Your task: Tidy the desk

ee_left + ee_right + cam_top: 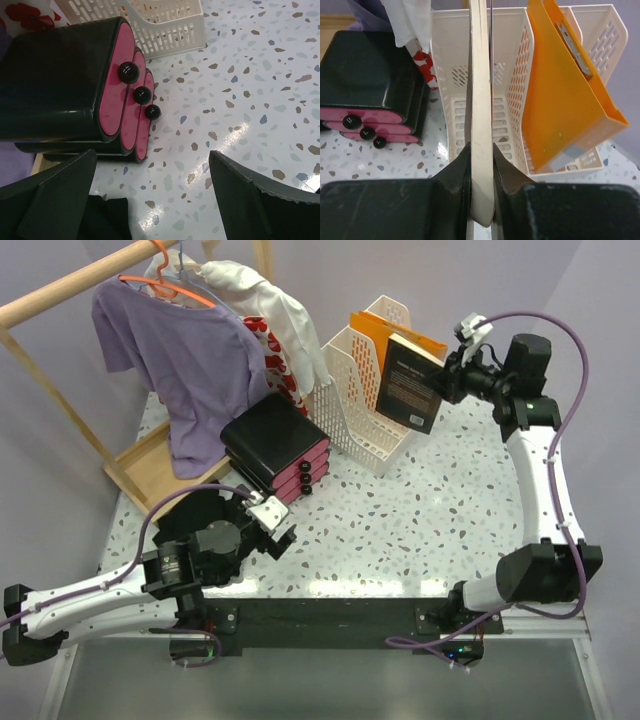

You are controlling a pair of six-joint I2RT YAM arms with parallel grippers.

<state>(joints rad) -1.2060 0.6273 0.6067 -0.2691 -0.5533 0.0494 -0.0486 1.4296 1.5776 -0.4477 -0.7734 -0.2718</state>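
Note:
The desk (430, 500) is a white speckled tabletop. My right gripper (443, 380) is shut on a black book (408, 383), holding it upright above the white file rack (360, 405). In the right wrist view the book (481, 90) is edge-on, clamped between the two fingers of that gripper (481, 185), over the rack's left slot (512, 100). An orange folder (560, 100) stands in the neighbouring slot. My left gripper (272, 527) stands open well above the desk, just in front of the black drawer unit (60, 80) with pink drawer fronts; nothing is between its fingers (250, 195).
A wooden clothes rack (70, 285) at the back left holds a purple shirt (185, 360) and a white garment (270, 310); its wooden base (145, 465) lies on the desk. A black cloth (107, 220) lies beside my left gripper.

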